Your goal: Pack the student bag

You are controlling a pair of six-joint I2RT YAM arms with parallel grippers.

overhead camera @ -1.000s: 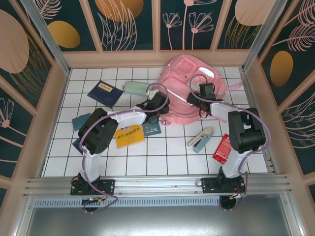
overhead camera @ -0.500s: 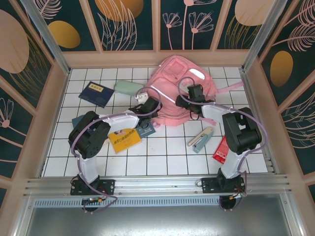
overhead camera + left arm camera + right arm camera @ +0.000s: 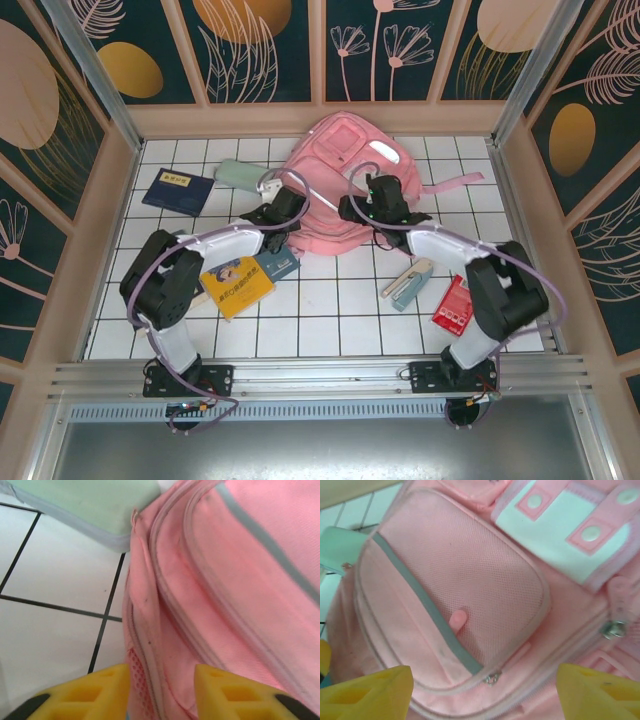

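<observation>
The student bag [image 3: 345, 175] is a large pink backpack lying flat at the back middle of the tiled table. My left gripper [image 3: 283, 208] is at the bag's left edge. In the left wrist view its yellow fingers [image 3: 95, 692] stand apart, open, with the bag's side seam and zip [image 3: 150, 645] between them. My right gripper [image 3: 362, 205] hovers over the bag's front. Its jaws [image 3: 485, 680] are wide open above the mesh front pocket [image 3: 470, 580] and a zip pull [image 3: 491, 678]. They hold nothing.
A mint-green pencil case [image 3: 238, 175] touches the bag's left side. A dark blue book [image 3: 178, 190], a yellow book [image 3: 235, 283] and a small teal book [image 3: 275, 265] lie to the left. A stapler [image 3: 408, 283] and a red packet [image 3: 452, 303] lie to the right.
The bag has slid left. The pencil case and the books on the left have shifted left too. Both grippers have moved left with the bag; the stapler and red packet stayed put.
</observation>
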